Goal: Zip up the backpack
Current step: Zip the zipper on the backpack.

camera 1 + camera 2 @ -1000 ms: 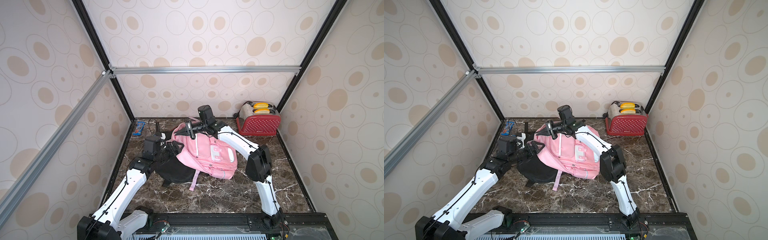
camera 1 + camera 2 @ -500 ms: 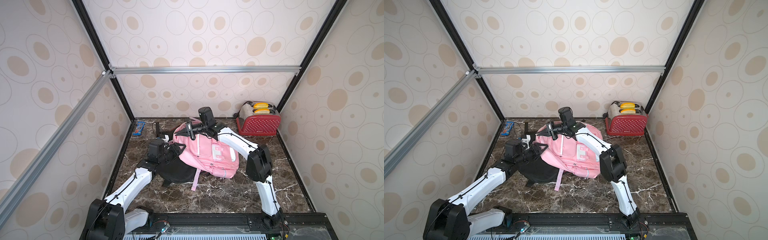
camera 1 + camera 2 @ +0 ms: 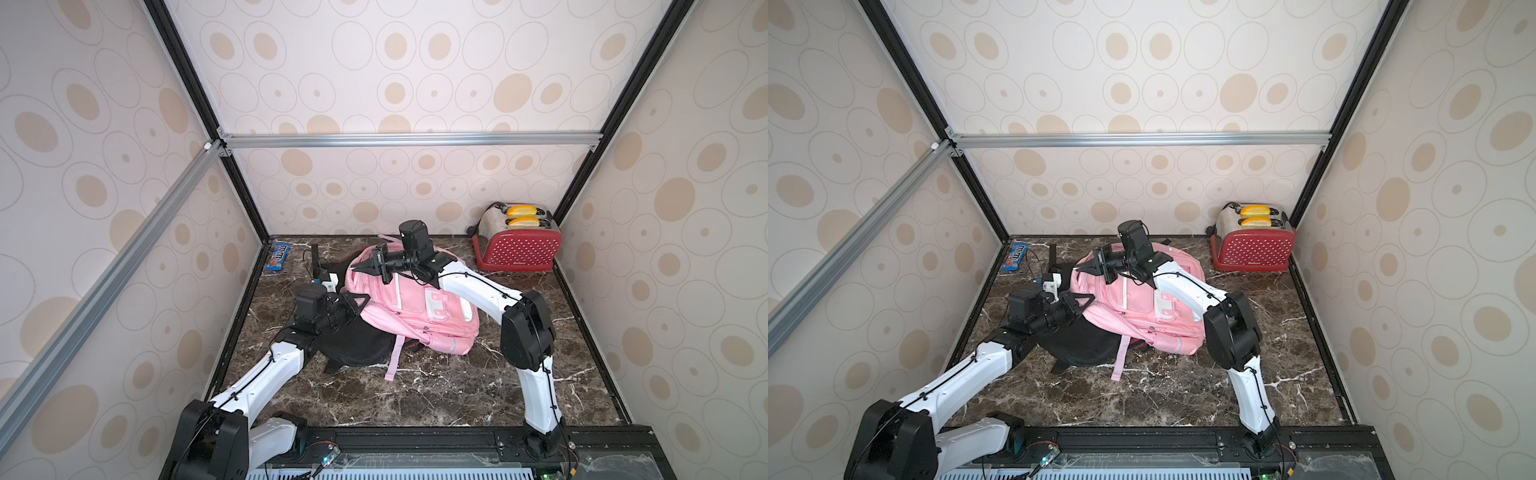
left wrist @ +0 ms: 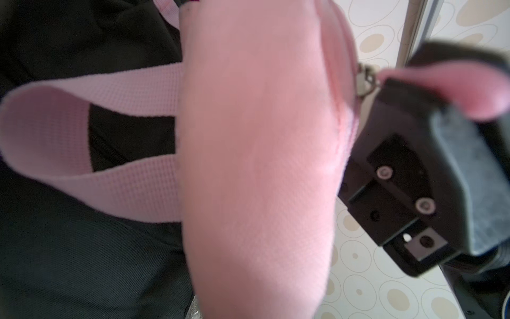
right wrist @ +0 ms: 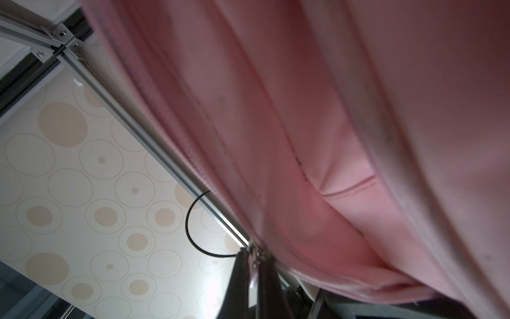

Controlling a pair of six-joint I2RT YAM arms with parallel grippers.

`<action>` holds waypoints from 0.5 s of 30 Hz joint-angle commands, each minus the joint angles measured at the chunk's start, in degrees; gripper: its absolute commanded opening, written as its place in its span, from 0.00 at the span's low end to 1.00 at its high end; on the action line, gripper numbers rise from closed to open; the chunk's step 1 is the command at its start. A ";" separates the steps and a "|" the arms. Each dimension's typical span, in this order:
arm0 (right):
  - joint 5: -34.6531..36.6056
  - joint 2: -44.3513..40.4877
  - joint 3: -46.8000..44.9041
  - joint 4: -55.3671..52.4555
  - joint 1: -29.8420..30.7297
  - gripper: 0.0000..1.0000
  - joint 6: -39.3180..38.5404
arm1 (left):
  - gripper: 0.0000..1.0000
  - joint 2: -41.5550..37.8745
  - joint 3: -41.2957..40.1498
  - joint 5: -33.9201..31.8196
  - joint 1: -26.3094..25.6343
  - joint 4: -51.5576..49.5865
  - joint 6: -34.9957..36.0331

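Can read "m&m's" on blue packet (image 3: 279,257), upper left. Pink backpack (image 3: 419,307) at frame centre on table (image 3: 457,386), left edge clamped by left hand (image 3: 365,298), zipper pull (image 5: 258,252) pinched tight in right hand (image 3: 358,269).

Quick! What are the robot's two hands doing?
Left hand: closed, seemingly pinching the backpack fabric.
Right hand: closed on the zipper pull.

Red toaster (image 3: 517,249) (2 slices (image 3: 521,211) in) stands well apart from candy packet (image 3: 279,257).
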 commanded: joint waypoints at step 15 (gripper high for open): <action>13.23 13.32 15.22 10.17 -6.60 0.00 16.61 | 0.00 -8.71 -2.72 -0.18 -0.38 -6.42 -1.12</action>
